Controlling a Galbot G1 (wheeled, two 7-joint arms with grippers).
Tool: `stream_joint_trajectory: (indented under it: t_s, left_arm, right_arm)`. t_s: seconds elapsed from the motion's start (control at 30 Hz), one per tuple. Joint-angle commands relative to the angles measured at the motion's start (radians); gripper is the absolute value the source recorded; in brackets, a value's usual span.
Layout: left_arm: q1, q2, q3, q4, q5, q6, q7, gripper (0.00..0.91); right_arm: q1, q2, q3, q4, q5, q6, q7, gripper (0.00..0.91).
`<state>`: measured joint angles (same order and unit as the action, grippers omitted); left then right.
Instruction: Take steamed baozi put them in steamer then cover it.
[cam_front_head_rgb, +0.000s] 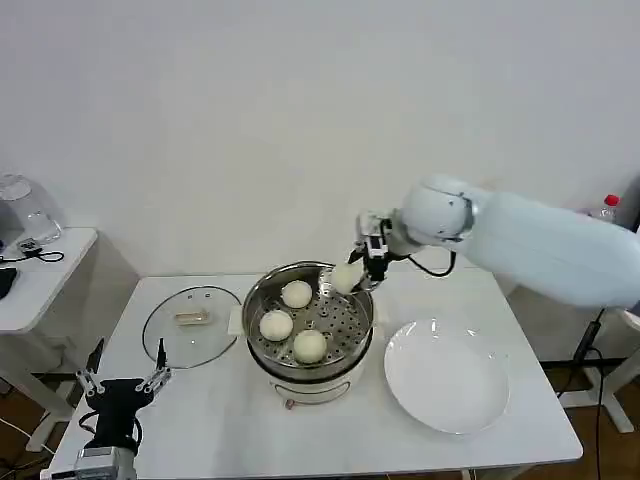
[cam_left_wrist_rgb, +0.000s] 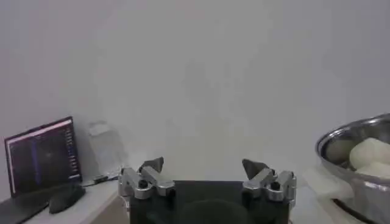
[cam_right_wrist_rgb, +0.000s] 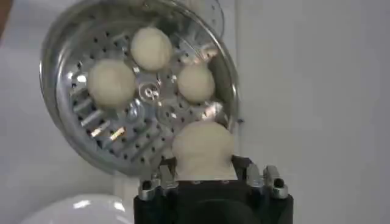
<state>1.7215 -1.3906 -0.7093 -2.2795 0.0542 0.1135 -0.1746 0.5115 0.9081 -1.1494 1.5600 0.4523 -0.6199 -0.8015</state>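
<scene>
Fingers of our right gripper (cam_right_wrist_rgb: 204, 176) pinch the fourth bun (cam_front_head_rgb: 343, 278) over the steamer's (cam_front_head_rgb: 258, 345) far rim; three buns lie inside, so we should lower it onto the bare tray before releasing. Our left gripper (cam_front_head_rgb: 122, 378) waits open-fingered at the tabletop's (cam_front_head_rgb: 210, 425) near corner. Our head view adds the lid (cam_front_head_rgb: 190, 325) lying beside the steamer.

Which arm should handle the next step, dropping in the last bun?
The right. Its claw is shut on the fourth baozi above the steamer's rim, three buns already inside. The left claw hangs open and empty at the table's near-left corner.
</scene>
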Motion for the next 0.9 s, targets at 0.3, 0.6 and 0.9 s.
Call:
stream_joint_trajectory:
  t_s: [0.3,0.6,0.9]
  left_arm:
    - [0.002,0.000,-0.002,0.001,0.001,0.000,0.001,0.907]
    - [0.003,-0.001,-0.004,0.002,0.000,-0.001,0.001,0.907]
    - [0.003,-0.002,-0.003,0.000,-0.001,-0.001,0.000,0.907]
  right_arm:
    - [-0.135,0.124,0.001,-0.100,-0.009,-0.044,0.046,0.645]
    - [-0.147,0.132,0.004,-0.131,-0.046,-0.037,0.040,0.645]
    - [-0.155,0.142,0.006,-0.144,-0.047,-0.033,0.040,0.645]
